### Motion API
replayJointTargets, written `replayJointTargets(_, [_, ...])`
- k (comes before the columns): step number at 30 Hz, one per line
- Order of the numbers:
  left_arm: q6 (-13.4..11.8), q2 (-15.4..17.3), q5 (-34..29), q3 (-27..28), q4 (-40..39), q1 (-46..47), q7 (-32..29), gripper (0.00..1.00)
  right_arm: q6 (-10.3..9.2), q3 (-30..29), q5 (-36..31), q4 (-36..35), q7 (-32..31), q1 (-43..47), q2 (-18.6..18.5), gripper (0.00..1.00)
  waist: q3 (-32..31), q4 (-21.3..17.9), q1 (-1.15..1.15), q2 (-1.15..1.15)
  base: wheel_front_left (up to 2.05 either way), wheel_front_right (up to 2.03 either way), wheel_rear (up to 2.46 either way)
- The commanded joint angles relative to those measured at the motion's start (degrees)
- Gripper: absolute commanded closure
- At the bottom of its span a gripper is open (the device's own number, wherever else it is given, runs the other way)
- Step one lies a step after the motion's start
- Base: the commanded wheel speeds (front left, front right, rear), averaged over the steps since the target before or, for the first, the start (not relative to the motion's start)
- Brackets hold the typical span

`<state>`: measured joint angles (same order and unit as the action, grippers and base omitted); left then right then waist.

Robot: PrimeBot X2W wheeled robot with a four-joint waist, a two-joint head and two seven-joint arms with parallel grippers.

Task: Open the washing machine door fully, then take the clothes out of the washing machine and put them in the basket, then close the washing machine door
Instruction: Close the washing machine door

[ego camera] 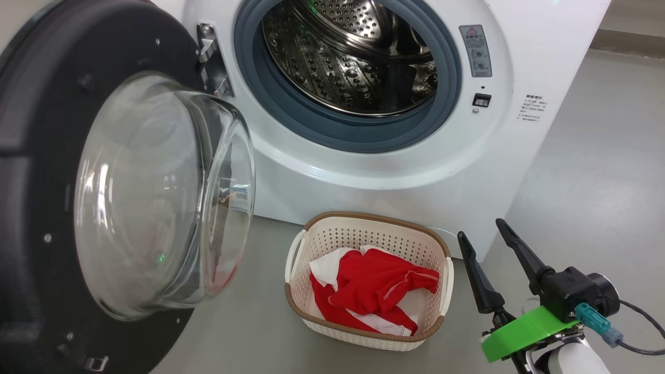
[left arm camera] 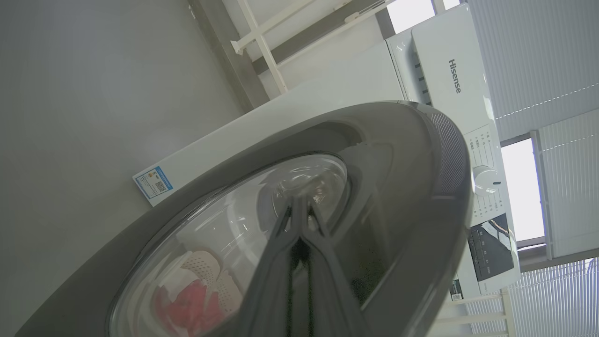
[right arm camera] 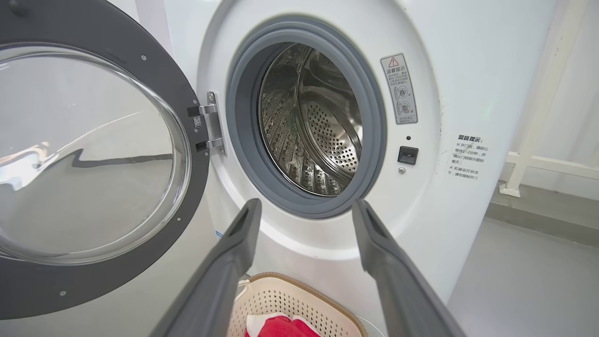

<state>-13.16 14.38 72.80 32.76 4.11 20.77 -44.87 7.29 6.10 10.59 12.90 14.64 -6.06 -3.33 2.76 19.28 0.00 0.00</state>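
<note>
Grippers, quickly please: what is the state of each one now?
Left gripper: closed, holding nothing, tips at the washing machine door.
Right gripper: open, holding nothing.

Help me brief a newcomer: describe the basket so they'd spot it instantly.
Find the white washing machine with its round door swung open. On the floor just in front of it sits the basket: cream, perforated, brown-rimmed, the only thing holding red clothes.
</note>
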Motion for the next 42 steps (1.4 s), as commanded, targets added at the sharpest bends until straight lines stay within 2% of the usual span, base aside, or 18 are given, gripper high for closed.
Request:
replayJointTargets(1, [-0.2,1.5,0.5,0.3,-2.4,-0.1,-1.0,1.0,0.2,1.2,0.4,-1.2,0.4,-1.7,0.0,0.0,0.0,0.0,0.0,0.0,0.0,0.0,0.0])
replayJointTargets(14, [-1.6,-3.0,2.3,-2.6,-10.4,-2.0,-3.3,1.0,0.2,1.3,0.4,-1.2,0.4,-2.2,0.2,0.0,0.8,-0.6,0.0,0.0,0.0,0.0,0.0])
replayJointTargets(23, [-1.4,-6.3,2.9,-4.9,-14.7,-3.2,-3.6,1.0,0.2,1.6,0.7,-1.1,0.4,-2.7,0.3,0.0,1.5,-2.2,0.0,0.0,0.0,0.0,0.0])
replayJointTargets(30, [-1.2,-8.7,3.4,-7.0,-16.0,-3.7,-3.3,1.0,0.2,1.6,0.8,-1.0,0.4,-2.8,0.4,0.0,1.7,-3.2,0.0,0.0,0.0,0.0,0.0])
replayJointTargets(42, [-0.5,-10.4,4.7,-9.9,-16.6,-3.4,-2.2,1.0,0.2,2.0,0.9,-0.7,0.4,-3.4,0.4,0.0,2.2,-4.4,0.0,0.0,0.0,0.0,0.0])
